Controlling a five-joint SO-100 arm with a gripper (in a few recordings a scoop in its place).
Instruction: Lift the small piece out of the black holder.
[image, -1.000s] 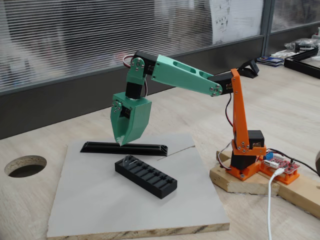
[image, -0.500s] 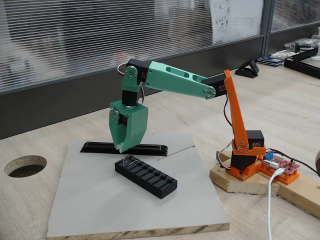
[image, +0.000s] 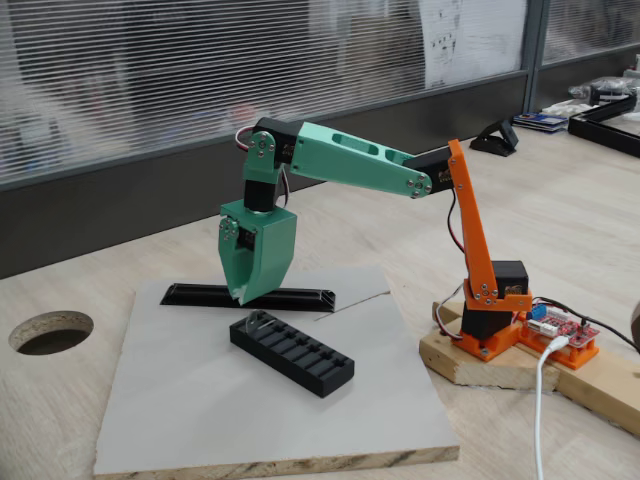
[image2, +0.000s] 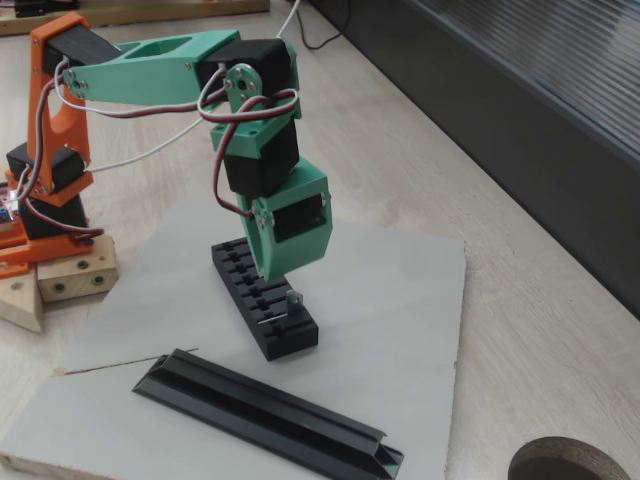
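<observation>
Gripper (image: 240, 296) (image2: 270, 277) of green printed plastic hangs pointed downward from the green and orange arm, its tip above the end of the black rectangular slotted holder (image: 292, 353) (image2: 263, 297) that carries the small silvery flat piece (image: 259, 319) (image2: 293, 298). The fingers (image2: 266, 262) taper together to one narrow point and grasp nothing; whether a slight gap remains between them cannot be told. The piece stands upright in an end slot of the holder, just below and beside the tip, apart from it in both fixed views. The holder lies on a flat light-grey board (image: 200, 400) (image2: 400, 300) resting on the pale wooden tabletop (image: 560, 220) (image2: 540, 330). A longer, thinner black rail with angled ends (image: 250, 297) (image2: 265, 412) lies on the same board, near the holder but not touching it. The arm's orange base stands on a wooden block (image: 480, 365) (image2: 65, 280) beside the board. A round hole (image: 50, 331) (image2: 575, 462) is cut in the tabletop, well apart from the board.
</observation>
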